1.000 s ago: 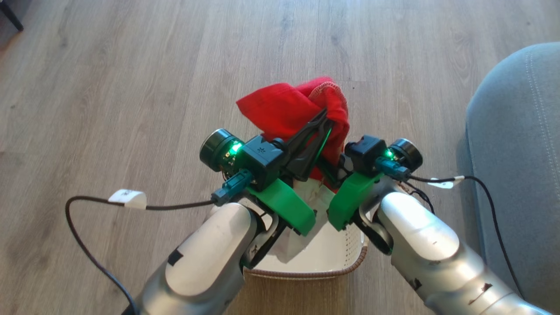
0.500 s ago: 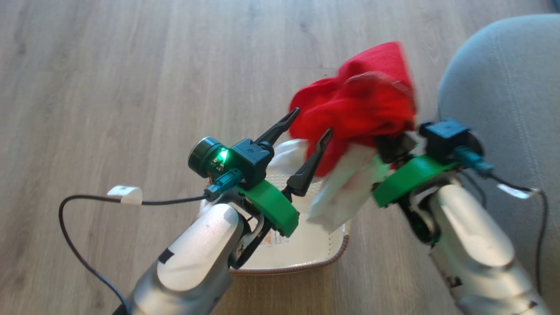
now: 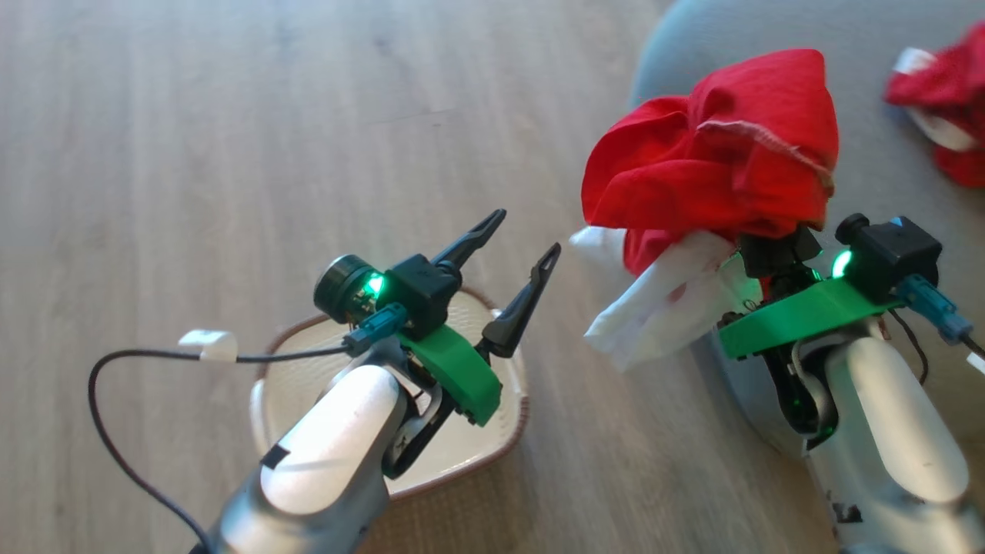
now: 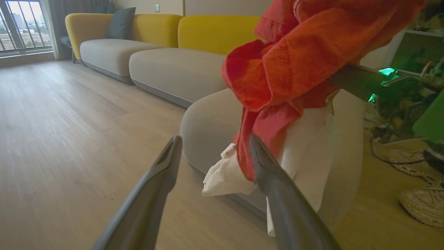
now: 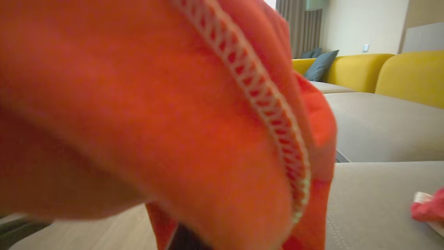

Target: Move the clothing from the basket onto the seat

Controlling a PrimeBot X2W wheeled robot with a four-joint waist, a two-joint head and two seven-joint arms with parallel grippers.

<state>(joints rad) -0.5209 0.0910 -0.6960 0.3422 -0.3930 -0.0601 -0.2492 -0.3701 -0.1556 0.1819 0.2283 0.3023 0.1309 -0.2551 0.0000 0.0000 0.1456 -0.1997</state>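
- The wooden floor [image 3: 192,115] takes up the left and near ground.
- The grey seat [image 3: 866,154] lies at the far right, its rounded corner turned toward the robot.
- The cream basket [image 3: 296,381] stands on the floor at the near left, well apart from the seat. Its bare bottom shows no cloth, though the left arm covers part of it.
- The red garment [image 3: 716,161] is aloft above the seat's near-left corner, bunched like a hood. Its white part [image 3: 662,308] hangs down past the seat's edge, above the floor.
- A second red garment [image 3: 950,85] lies on the seat at the far right.
- The right hand [image 3: 772,248] carries the bunched garment. Its fingers are buried in the folds, so I cannot tell how far they are closed.
- The left hand [image 3: 525,233] holds nothing and its fingers are spread wide. It hovers above the basket's far side, just beside the hanging white part.
- Risks, as I judge them:
  - Letting go here would drop the cloth on the rounded corner, and the hanging white part could pull it onto the floor. The carry should go further right over the cushion first.
  - Cloth draped over the fingers may cling when they part, so the garment would come back with the arm.
  - The open left fingers could catch the trailing white part if either arm swings.
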